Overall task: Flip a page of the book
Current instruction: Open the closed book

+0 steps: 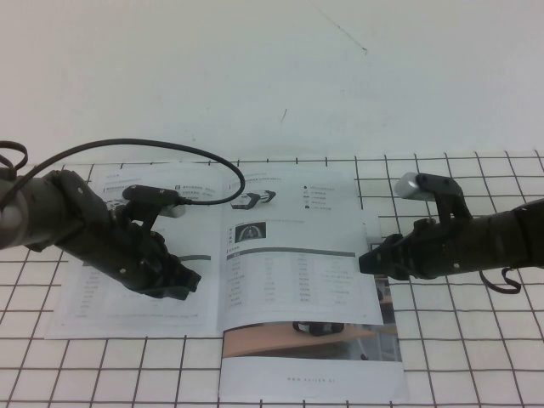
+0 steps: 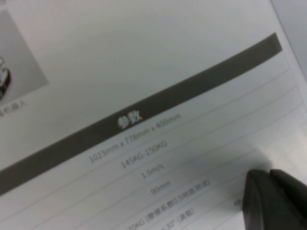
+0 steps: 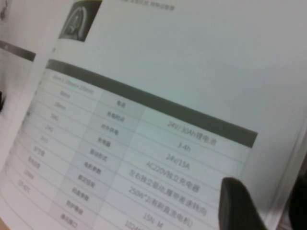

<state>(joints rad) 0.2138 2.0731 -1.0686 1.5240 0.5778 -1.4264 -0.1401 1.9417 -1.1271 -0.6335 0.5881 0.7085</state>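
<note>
Two grippers are over the open book (image 1: 255, 246), which lies flat on the gridded counter (image 1: 476, 357), roughly midway between its left and right edges and toward the near edge; the book's lower right part overlaps a brochure (image 1: 314, 365) with a brown floor photo and a white strip, which pokes out toward the near edge.

My left gripper (image 1: 174, 285) rests low on the book's left-hand leaf, near the spine; in the left wrist view its dark fingers (image 2: 276, 199) sit close together with only a slim seam between them, touching or just above the printed table below the grey bar (image 2: 144, 112); I hold nothing in them.

My right gripper (image 1: 371, 259) sits at the outer edge of the page (image 1: 293, 255), the right-hand leaf carrying a dark dial picture (image 1: 248, 229) above a grey-barred table; in the right wrist view one finger (image 3: 237, 206) lies over the printed face near the page's edge and the other dark finger shows beyond that edge, so the fingers stand wide with the paper's margin between them; whether they press the paper I cannot tell; the page's outer edge is slightly raised.

A black cable (image 1: 170, 153) loops from my left arm across the top of the book; small vehicle photos (image 1: 255, 200) are printed near the book's far edge.
</note>
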